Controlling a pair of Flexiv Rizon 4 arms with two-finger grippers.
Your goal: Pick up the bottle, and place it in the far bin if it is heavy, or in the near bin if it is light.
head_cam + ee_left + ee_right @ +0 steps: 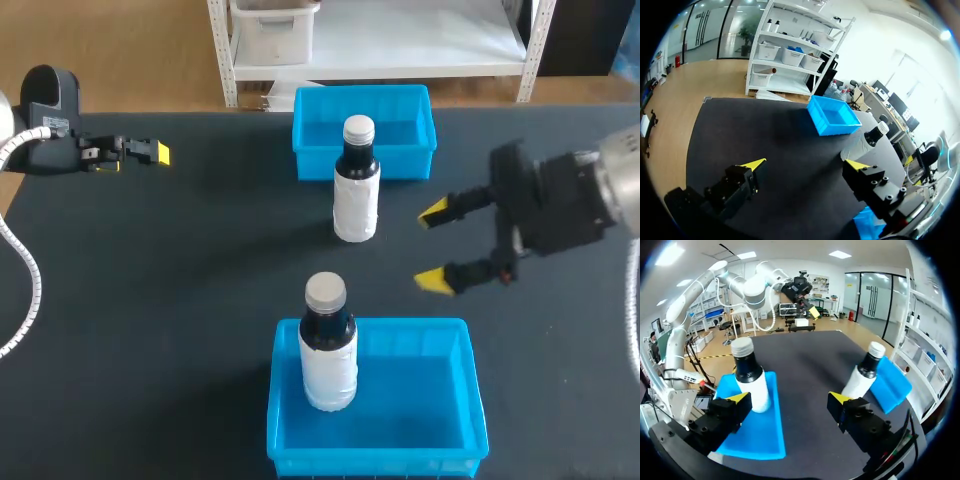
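Two white bottles with dark necks and pale caps stand upright. One bottle (355, 185) (866, 143) (862, 376) is on the black table just in front of the far blue bin (400, 130) (832, 116) (891, 382). The other bottle (328, 350) (751, 382) stands inside the near blue bin (420, 410) (757, 440), at its left side. My right gripper (437, 247) (790, 398) hovers open to the right of the table bottle, holding nothing. Far off at the table's left, my left gripper (140, 155) (805, 164) is open and empty.
The black table (180, 280) is bare between the left arm and the bottles. A corner of the near bin (865, 222) shows beside the left gripper's finger. My left arm (755, 287) shows across the table in the right wrist view.
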